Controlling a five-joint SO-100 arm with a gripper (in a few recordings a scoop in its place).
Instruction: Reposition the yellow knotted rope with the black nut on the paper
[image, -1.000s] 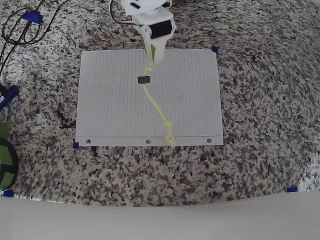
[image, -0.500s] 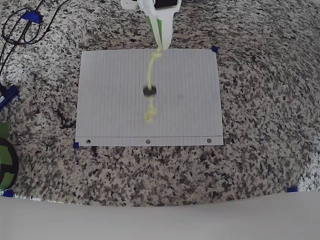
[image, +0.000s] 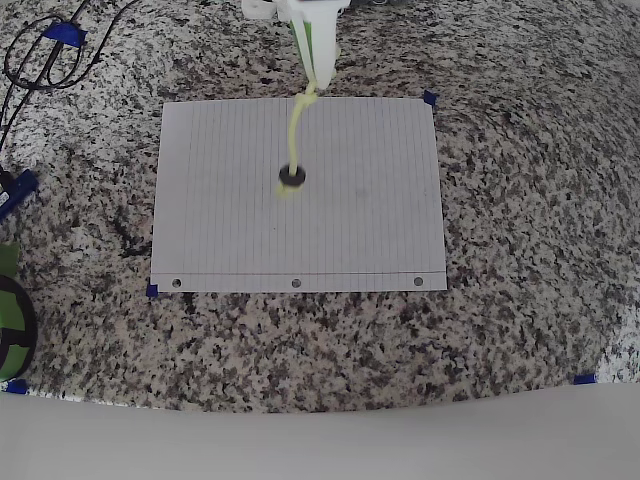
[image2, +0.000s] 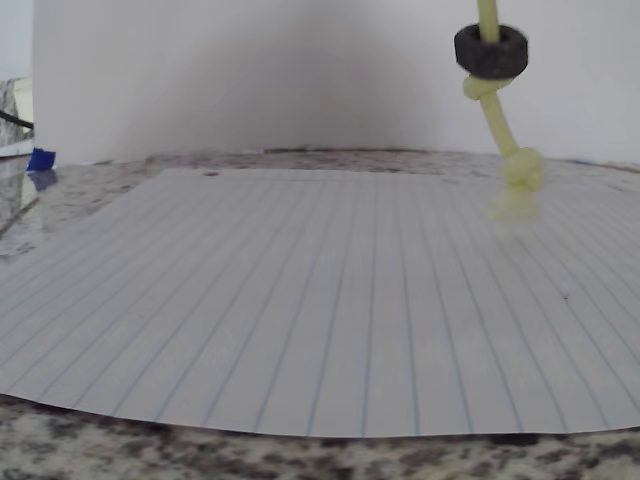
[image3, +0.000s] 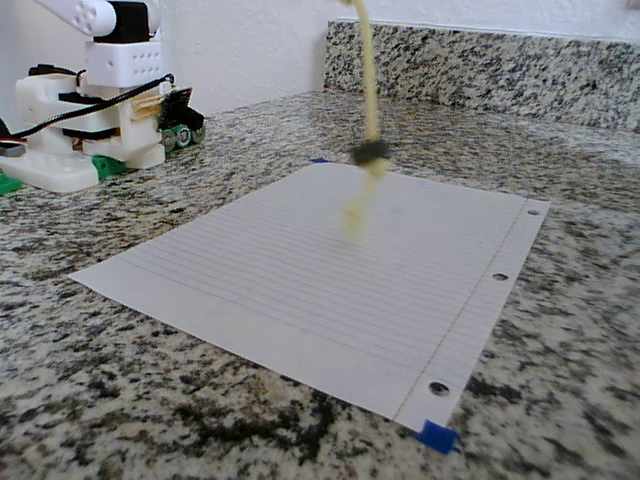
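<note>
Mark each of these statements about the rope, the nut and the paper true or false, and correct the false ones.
1. The yellow knotted rope hangs in the air above the paper. True.
2. The black nut lies flat on the paper, off the rope. False: it is threaded on the hanging rope, resting on a knot.
3. The paper's punched holes run along its edge farthest from the arm in the overhead view. True.
4. Blue tape marks paper corners. True.
5. The rope's lower end is blue. False: pale yellow.

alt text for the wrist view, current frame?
A yellow knotted rope hangs from above at upper right, clear of the paper, threaded through a black nut that rests on a knot, with its frayed end dangling below. The white lined paper lies flat on the speckled granite counter, a white wall behind.
</note>
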